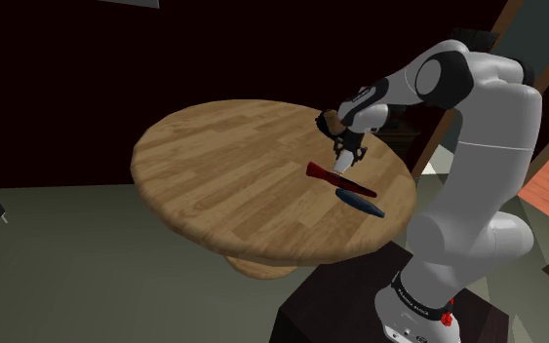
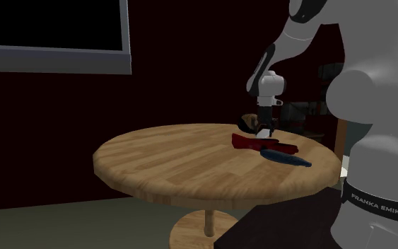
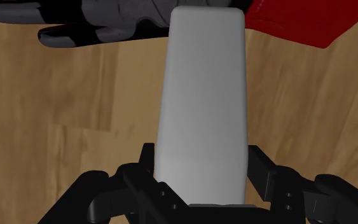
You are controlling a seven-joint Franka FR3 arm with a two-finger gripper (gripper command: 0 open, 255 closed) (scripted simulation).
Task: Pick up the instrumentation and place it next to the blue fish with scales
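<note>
A plain white oblong block, the instrumentation (image 3: pixel 201 95), is clasped between my fingers (image 3: pixel 261 172); my gripper (image 3: pixel 199 188) is shut on it. In the shoulder view the gripper (image 1: pixel 345 161) points down at the round wooden table (image 1: pixel 223 166), with the block's white end (image 1: pixel 343 168) just above a flat red object (image 1: pixel 333 176). The blue fish (image 1: pixel 360 203) lies right beside the red object, toward the stand. The second exterior view shows the gripper (image 2: pixel 264 127) over the red object (image 2: pixel 257 143) and the blue fish (image 2: pixel 286 159). Beyond the block's tip lie a dark mottled shape (image 3: pixel 101 25) and the red object (image 3: pixel 292 22).
A small brown item (image 1: pixel 329 121) stands on the table behind the gripper, also visible as the brown item (image 2: pixel 248 120) in the second exterior view. The table's pedestal base (image 2: pixel 204 230) rests on the floor. A dark framed panel (image 2: pixel 56 32) hangs on the wall.
</note>
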